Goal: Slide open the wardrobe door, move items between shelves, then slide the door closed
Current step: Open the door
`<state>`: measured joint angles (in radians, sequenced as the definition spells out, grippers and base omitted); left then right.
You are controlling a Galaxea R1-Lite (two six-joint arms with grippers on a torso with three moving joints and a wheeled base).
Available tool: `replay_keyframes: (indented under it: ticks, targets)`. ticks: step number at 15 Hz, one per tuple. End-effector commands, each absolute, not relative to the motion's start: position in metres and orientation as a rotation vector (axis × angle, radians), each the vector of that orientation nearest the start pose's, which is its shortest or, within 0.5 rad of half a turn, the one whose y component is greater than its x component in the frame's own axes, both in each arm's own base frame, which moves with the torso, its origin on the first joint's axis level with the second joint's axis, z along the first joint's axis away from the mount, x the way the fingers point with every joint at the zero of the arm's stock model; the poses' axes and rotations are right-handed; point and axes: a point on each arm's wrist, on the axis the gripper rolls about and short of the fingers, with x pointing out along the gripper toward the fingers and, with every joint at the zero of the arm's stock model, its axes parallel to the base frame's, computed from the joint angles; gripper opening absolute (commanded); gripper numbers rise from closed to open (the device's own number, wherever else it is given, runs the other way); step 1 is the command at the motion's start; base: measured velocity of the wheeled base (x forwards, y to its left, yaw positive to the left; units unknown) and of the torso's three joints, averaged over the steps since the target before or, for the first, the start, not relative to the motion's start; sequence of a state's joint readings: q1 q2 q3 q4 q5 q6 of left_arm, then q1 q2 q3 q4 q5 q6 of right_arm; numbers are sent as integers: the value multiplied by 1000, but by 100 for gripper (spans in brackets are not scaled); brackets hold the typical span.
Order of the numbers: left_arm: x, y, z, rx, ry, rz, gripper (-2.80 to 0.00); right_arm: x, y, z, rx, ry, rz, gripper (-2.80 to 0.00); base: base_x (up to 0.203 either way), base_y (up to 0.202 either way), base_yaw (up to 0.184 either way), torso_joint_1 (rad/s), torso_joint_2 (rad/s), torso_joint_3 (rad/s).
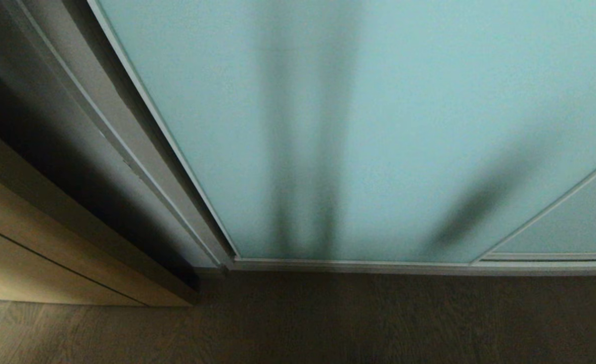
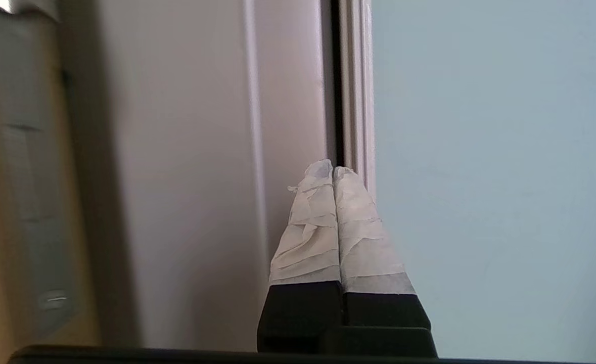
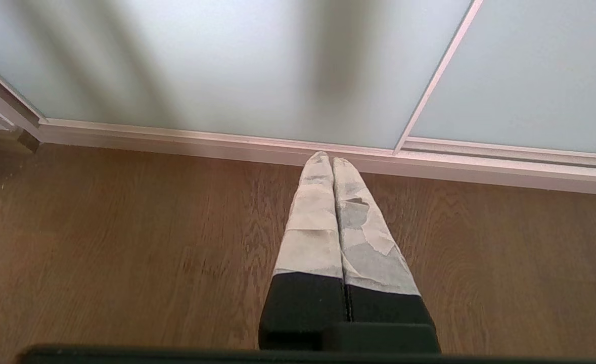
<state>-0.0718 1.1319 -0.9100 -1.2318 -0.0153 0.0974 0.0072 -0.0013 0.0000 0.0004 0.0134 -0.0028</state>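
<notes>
The sliding wardrobe door (image 1: 378, 126) is a frosted pale blue-green glass panel in a slim silver frame; it fills the head view and stands closed. Dark blurred shapes show through the glass. In the left wrist view my left gripper (image 2: 333, 169) is shut and empty, its taped fingertips pointing at the dark slit beside the door's silver frame edge (image 2: 358, 91), with the glass (image 2: 495, 177) to one side. In the right wrist view my right gripper (image 3: 330, 157) is shut and empty, hanging over the floor before the door's bottom rail (image 3: 277, 146). The items and shelves are hidden behind the door.
A pale wardrobe side post (image 1: 141, 141) stands left of the door, with a beige wooden cabinet (image 1: 35, 253) further left. Brown wood-grain floor (image 1: 378, 318) runs along the bottom rail. A second glass panel (image 1: 570, 222) overlaps at the right.
</notes>
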Motion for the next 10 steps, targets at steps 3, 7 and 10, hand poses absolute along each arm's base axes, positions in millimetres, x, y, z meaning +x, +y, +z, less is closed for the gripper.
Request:
replay_keyframes:
  ticks: [3,7,10]
  targets:
    - [144,-13,402,62,-1027,-13,-280,-23,0,75,-3,-3,21,-280,0,0,0,0,0,0]
    - [162,-17,403,81,-1033,15,-280,-23,0,75,-3,-3,21,-280,0,0,0,0,0,0]
    - [172,-24,399,62,-1006,-21,-280,-23,0,75,-3,-3,21,-280,0,0,0,0,0,0]
